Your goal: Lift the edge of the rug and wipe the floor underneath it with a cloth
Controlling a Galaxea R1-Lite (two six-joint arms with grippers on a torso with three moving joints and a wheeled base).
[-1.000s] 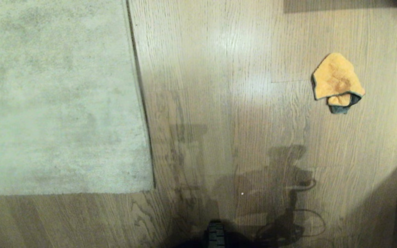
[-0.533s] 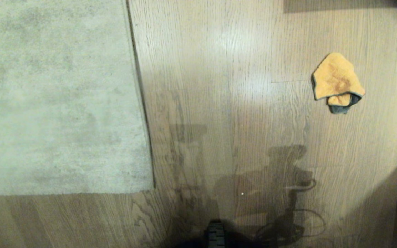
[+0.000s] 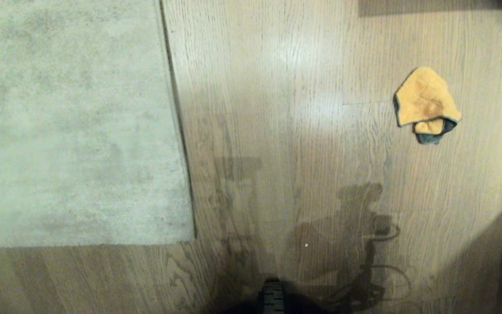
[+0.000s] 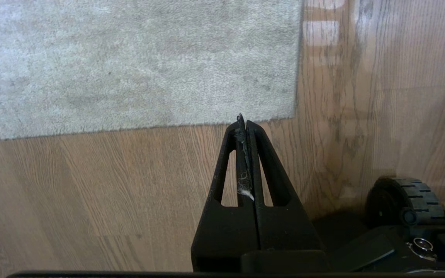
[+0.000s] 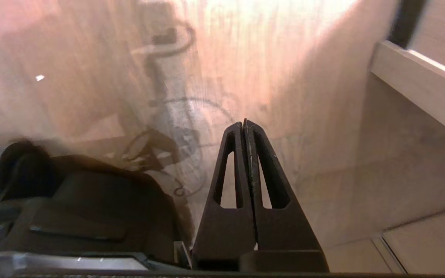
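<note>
**Nothing Gripped Yet: Where the Wiping Task May Fail**

While both arms hang low near the robot's base and neither appears in the head view, the work is not yet begun. The left gripper [image 4: 244,122] has its black tapered fingers pressed together on nothing, above bare planks just beside the corner of the rug. The right gripper [image 5: 243,125] is clenched and empty as well, over shadowed planks close to a pale wooden furniture edge [image 5: 419,77].

In the head view, the small crumpled orange-tan cloth with dark teal trim [image 3: 425,102] lies at about 2 o'clock, well apart from the large grey-beige short-pile rug [image 3: 72,126], which fills the side toward 10 o'clock. The thin bound rug edge [image 3: 180,131] lies flat on the light brown wood-grain floor [image 3: 286,109].

Several risks follow from this. A flat edge gives closed fingers no gap, so they may scrape or slide over the pile without catching it. The cloth is soft and bunched, so a pinch may take only one fold and drop it. The right gripper, near the furniture, may strike it when swinging out. If the rug sags, the cloth would wipe the wrong planks.
</note>
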